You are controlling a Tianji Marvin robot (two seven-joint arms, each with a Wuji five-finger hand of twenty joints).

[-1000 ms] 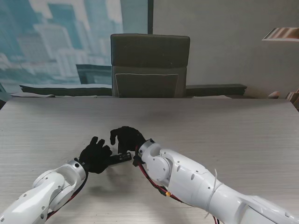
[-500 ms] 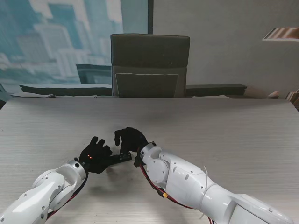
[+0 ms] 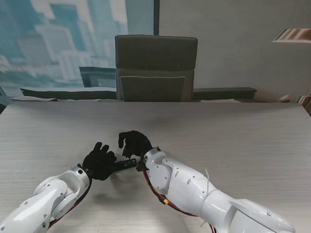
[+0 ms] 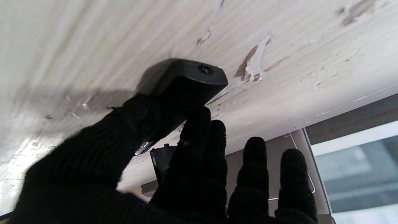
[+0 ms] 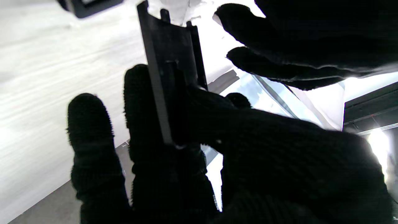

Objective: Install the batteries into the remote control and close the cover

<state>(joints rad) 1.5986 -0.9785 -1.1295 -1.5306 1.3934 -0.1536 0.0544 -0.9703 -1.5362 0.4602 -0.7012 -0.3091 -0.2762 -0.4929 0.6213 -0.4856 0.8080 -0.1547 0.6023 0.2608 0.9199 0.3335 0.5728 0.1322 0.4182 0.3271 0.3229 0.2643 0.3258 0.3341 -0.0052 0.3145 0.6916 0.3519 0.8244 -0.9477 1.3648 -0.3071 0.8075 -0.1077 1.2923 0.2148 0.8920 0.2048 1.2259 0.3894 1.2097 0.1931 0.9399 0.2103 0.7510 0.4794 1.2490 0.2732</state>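
Observation:
My left hand (image 3: pixel 99 162) is shut on the black remote control (image 3: pixel 125 164), which sticks out to the right, just off the table. In the left wrist view the remote's end (image 4: pixel 190 81) juts past my thumb and fingers. My right hand (image 3: pixel 134 142) hovers just beyond the remote's free end and is shut on the black battery cover (image 5: pixel 170 65), a thin slab with small tabs pinched between thumb and fingers. The cover's edge (image 4: pixel 160 161) shows behind my left fingers. A corner of the remote (image 5: pixel 90 6) lies close to the cover's tip. No batteries are visible.
The pale wood-grain table (image 3: pixel 233 141) stretches wide to both sides. A dark office chair (image 3: pixel 155 68) stands behind its far edge. My right forearm (image 3: pixel 194 189) crosses the near middle of the table.
My right hand shifted slightly to the right near the remote's end, and the right forearm swung a little leftward. The left hand and remote stayed in place.

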